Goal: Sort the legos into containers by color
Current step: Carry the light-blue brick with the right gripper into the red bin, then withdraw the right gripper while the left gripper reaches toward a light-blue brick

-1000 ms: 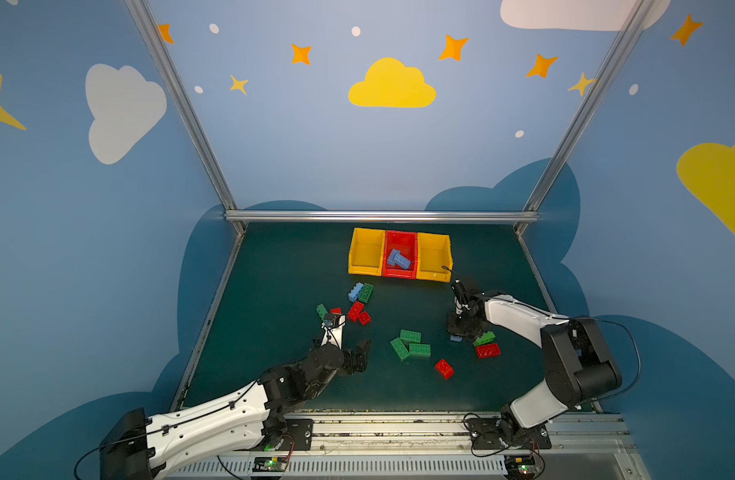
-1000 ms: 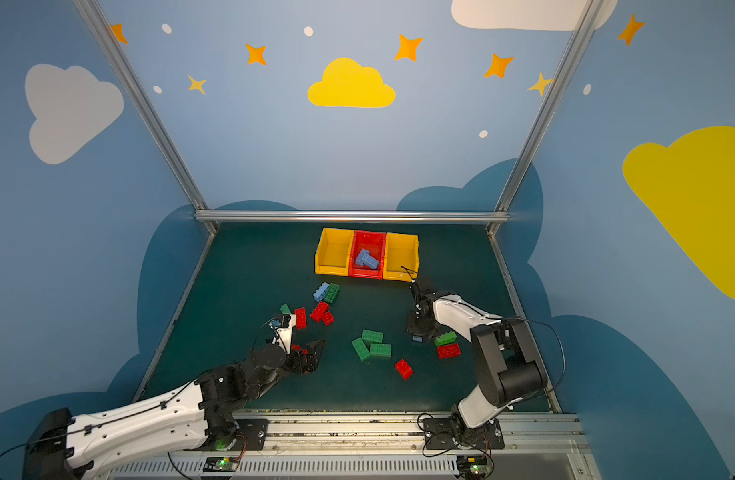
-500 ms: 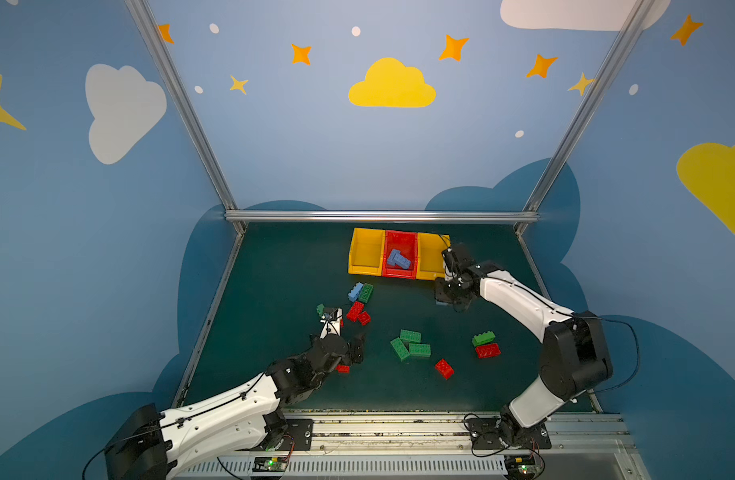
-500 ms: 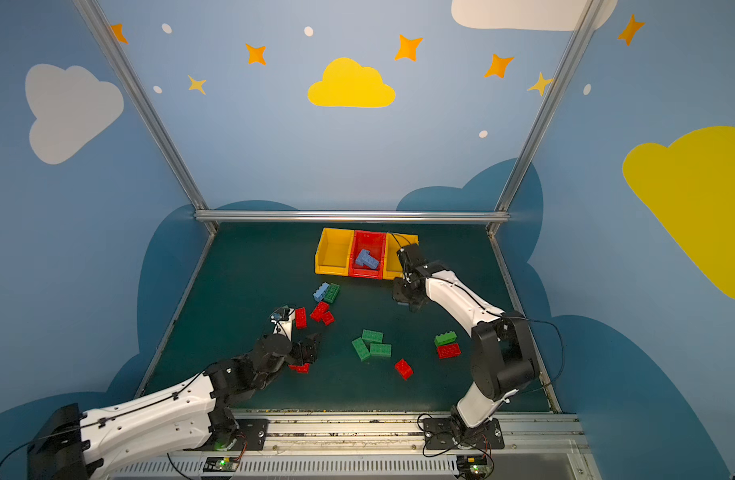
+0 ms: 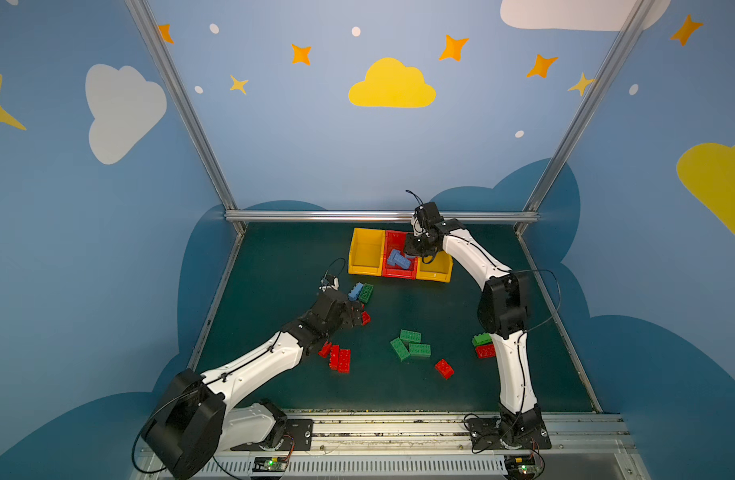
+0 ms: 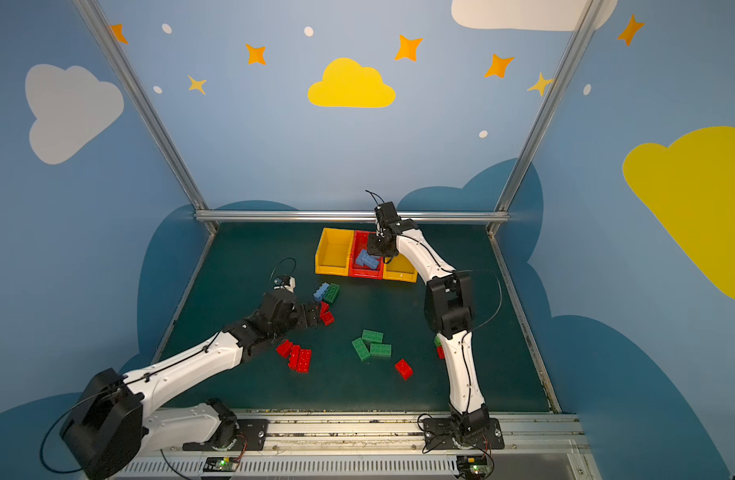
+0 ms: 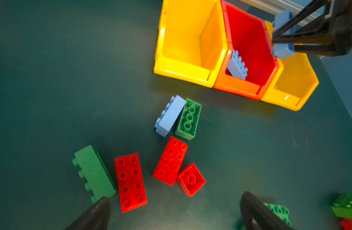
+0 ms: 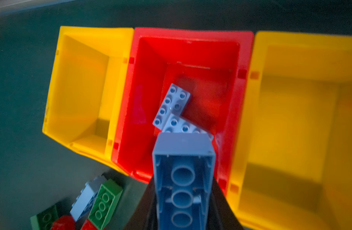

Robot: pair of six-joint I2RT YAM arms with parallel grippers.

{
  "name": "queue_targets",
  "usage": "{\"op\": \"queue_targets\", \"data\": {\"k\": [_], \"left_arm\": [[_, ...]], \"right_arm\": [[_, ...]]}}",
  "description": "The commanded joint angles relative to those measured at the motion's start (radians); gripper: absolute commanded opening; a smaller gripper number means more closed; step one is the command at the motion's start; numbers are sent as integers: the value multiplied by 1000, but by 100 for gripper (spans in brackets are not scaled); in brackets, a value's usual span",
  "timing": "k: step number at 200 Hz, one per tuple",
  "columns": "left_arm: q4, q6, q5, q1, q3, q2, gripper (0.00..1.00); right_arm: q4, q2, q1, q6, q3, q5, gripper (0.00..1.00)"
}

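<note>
Three joined containers stand at the back: a yellow bin (image 5: 365,253), a red bin (image 5: 394,241) and a yellow bin (image 5: 434,268). Two light blue legos (image 8: 172,105) lie in the red bin. My right gripper (image 5: 415,245) hangs over that bin's right side, shut on a light blue lego (image 8: 183,179) with its hollow underside facing the wrist camera. My left gripper (image 7: 175,201) is open and low over the mat, just short of three red legos (image 7: 170,161). A green lego (image 7: 93,173) lies by one fingertip. Beyond them a light blue lego (image 7: 170,115) touches a green one (image 7: 188,119).
Three green bricks (image 5: 411,345) cluster mid-mat, with a single red brick (image 5: 443,368) nearer the front. A green and a red brick (image 5: 484,345) lie beside the right arm. More red bricks (image 5: 338,357) sit by the left forearm. A metal rail (image 5: 378,216) borders the back.
The right gripper has carried the light blue lego from the mat's right side back and up to over the red bin. The left gripper has advanced towards the red legos.
</note>
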Motion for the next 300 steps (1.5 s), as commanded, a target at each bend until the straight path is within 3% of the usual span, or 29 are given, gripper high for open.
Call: {"op": "queue_targets", "data": {"k": [1,22,41,76,129,172,195,245,300], "left_arm": [[1,33,56,33,46,47,100],[-31,39,68,59,79,83,100],[-53,21,68,80,94,96,100],[-111,2,70,93,139,92,100],[-189,25,10,94,211,130,100],[-253,85,-57,106,355,338,100],[-348,130,-78,106,488,485,94],[-395,173,-164,117,606,643,91],[-370,186,-109,138,611,685,84]], "right_arm": [[-109,70,5,-36,142,-14,27],[-111,97,3,-33,187,-40,61],[-75,63,6,-26,158,-74,71],[11,-65,13,1,10,-127,76],[213,-383,48,35,-480,-169,90],[250,-693,76,23,-863,-138,90],[261,-858,75,36,-1017,-144,94],[237,-1073,68,37,-1154,-63,95],[227,-1079,52,31,-1153,-74,96]]}}
